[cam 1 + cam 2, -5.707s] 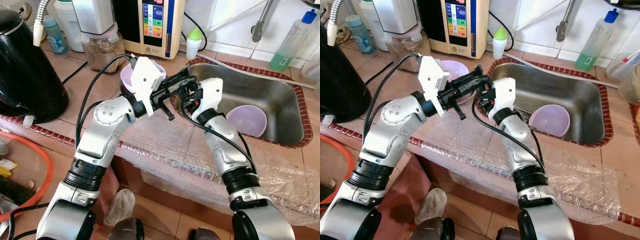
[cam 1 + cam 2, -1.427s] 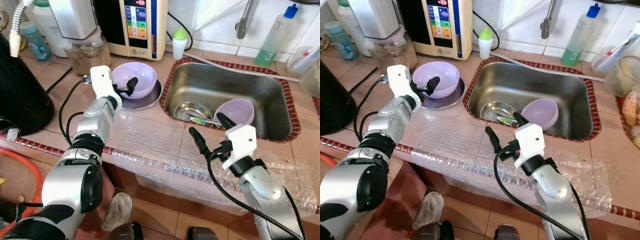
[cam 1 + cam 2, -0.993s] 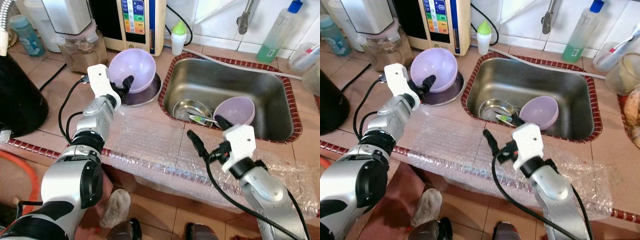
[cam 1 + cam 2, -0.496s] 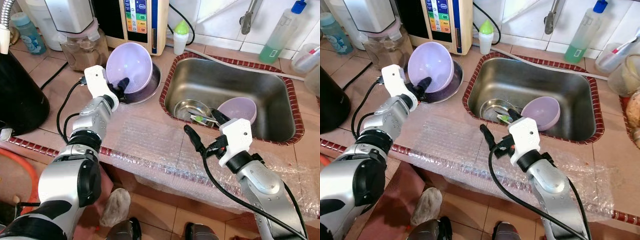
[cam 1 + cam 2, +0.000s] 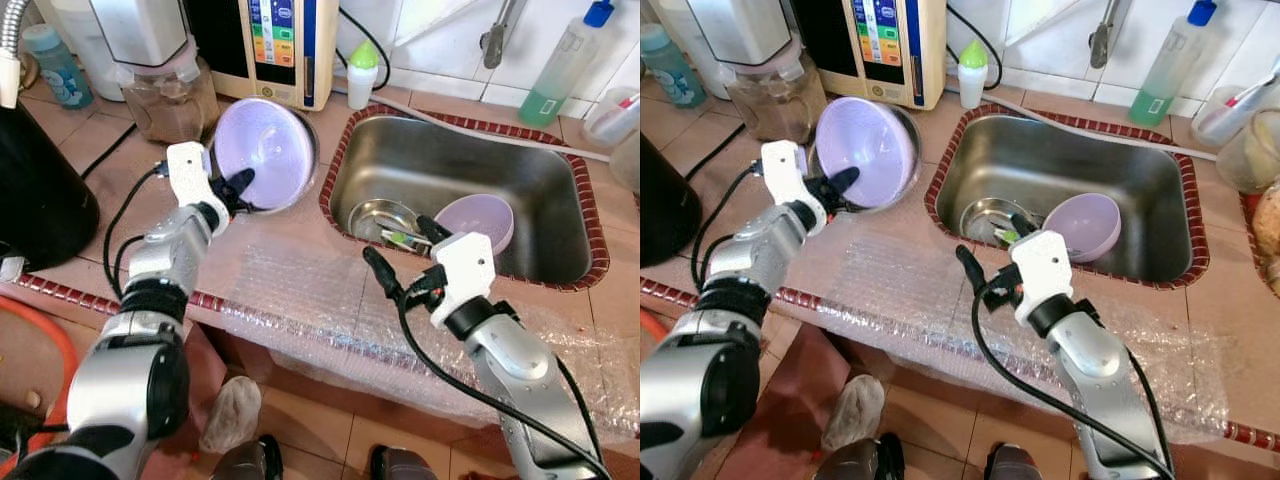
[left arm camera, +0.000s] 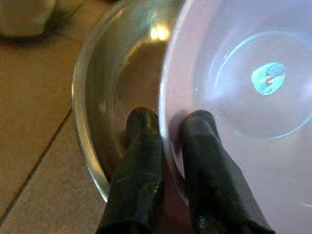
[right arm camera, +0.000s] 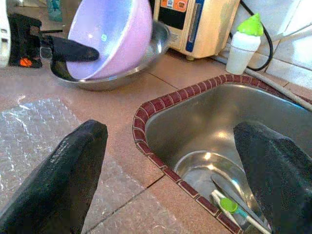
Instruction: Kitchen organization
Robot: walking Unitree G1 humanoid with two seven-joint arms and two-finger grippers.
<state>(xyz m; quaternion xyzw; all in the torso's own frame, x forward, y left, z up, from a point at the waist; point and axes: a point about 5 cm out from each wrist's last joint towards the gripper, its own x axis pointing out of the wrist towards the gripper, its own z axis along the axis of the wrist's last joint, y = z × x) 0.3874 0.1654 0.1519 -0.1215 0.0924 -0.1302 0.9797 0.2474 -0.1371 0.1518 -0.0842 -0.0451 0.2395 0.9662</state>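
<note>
The left gripper (image 6: 163, 146) pinches the rim of a lilac bowl (image 6: 243, 97), one black finger on each side; the bowl sits in a steel dish (image 6: 92, 102) on brown tiles (image 6: 34, 141).

Green soap bottle (image 5: 568, 63) stands behind sink.

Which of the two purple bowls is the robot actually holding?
The purple bowl on the counter, tipped up out of its metal dish, rim pinched by the left gripper. The other purple bowl lies untouched in the sink.
</note>
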